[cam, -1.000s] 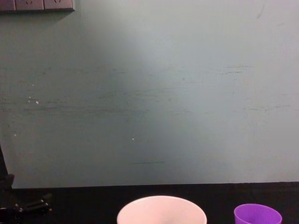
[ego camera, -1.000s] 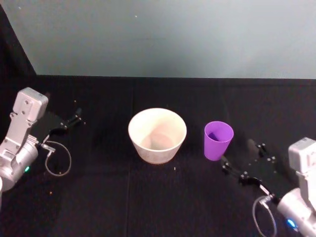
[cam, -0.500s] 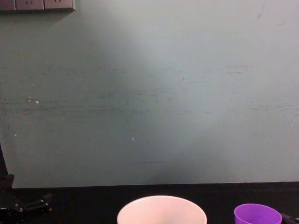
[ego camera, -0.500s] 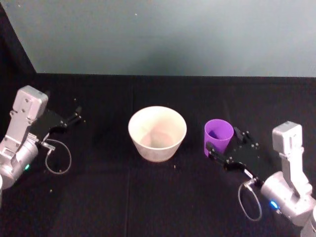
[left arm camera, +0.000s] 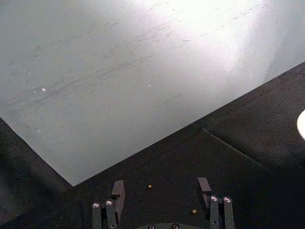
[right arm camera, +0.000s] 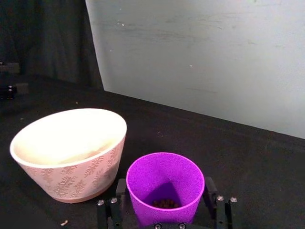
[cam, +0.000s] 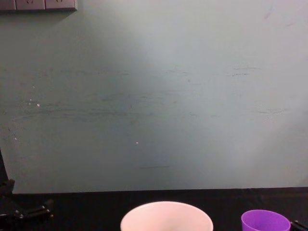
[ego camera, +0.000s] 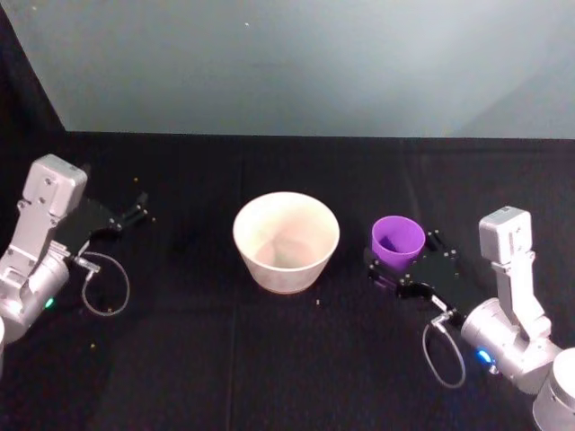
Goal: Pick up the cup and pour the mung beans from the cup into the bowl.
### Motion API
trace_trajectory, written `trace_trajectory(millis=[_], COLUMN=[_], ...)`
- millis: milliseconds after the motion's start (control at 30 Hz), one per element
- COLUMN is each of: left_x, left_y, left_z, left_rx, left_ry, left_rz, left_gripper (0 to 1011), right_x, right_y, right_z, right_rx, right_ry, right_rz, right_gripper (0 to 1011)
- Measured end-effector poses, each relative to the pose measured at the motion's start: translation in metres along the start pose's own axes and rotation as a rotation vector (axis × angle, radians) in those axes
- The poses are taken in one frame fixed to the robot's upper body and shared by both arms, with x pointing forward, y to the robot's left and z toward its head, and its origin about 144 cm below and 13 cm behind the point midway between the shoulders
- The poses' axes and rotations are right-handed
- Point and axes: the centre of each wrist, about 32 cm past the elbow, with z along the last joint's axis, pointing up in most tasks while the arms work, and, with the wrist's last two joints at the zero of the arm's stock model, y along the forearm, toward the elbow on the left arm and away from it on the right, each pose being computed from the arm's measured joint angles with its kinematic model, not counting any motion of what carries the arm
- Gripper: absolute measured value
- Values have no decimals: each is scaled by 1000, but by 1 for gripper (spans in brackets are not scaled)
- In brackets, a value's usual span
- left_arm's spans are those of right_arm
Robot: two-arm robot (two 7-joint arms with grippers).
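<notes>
While the cup (ego camera: 397, 242) stands upright on the bench (ego camera: 269, 359), just right of the bowl (ego camera: 286, 242), the right gripper (right arm camera: 164, 183) has its fingers (right arm camera: 119, 188) spread with one on each side of it, so I'd call this the grab step, no lift yet. Can't tell if they actually touch the sides. The beans (right arm camera: 165, 203) sit in a small pile at the bottom of the cup.

Next move, I reckon: squeeze gently so the thin plastic doesn't buckle, lift straight up, carry it left over the bowl's rim, then tip. The left gripper (left arm camera: 161, 185) is parked at the far left, fingers wide, holding nothing.
</notes>
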Motion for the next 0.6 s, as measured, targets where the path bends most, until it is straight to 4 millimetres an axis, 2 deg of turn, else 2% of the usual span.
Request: trace_trajectory(millis=[367,600], left_x=[0,0], left_y=[0,0], left_z=[0,0], left_rx=[0,0], left_ry=[0,0], left_rz=[0,0], left_gripper=[1000,1000], right_x=[2,1], right_y=[4,4], right_z=[-1,3], right_rx=[4,18], right_ry=[12,15], right_rz=[-7,-4], right_gripper=[768,735])
